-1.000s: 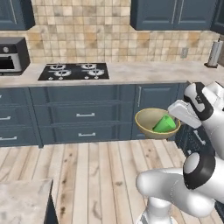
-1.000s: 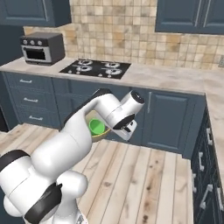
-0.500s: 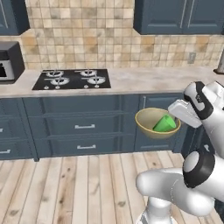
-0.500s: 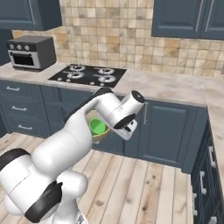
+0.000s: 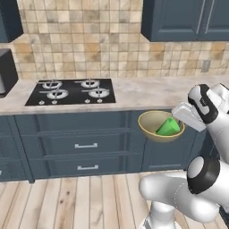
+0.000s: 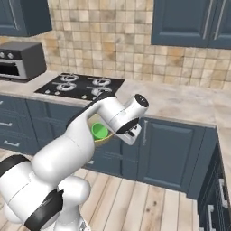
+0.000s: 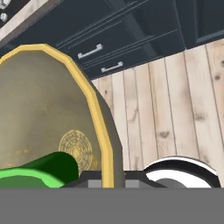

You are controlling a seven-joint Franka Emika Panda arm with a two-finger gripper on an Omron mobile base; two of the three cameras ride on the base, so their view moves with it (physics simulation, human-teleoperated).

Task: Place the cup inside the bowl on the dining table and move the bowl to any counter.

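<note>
Right now the end effector (image 5: 182, 117) is clamped tight on the yellowish rim of the bowl (image 5: 154, 125), holding it tipped in mid-air in front of the dark blue drawers (image 5: 76, 145), a little below the edge of the counter (image 5: 143, 93) and off to the right of the black hob (image 5: 71, 91). Lying on its side inside the bowl is the green cup (image 5: 169, 127), resting low against the bowl's wall, and under it all runs the pale wood floor (image 5: 80, 201).
</note>
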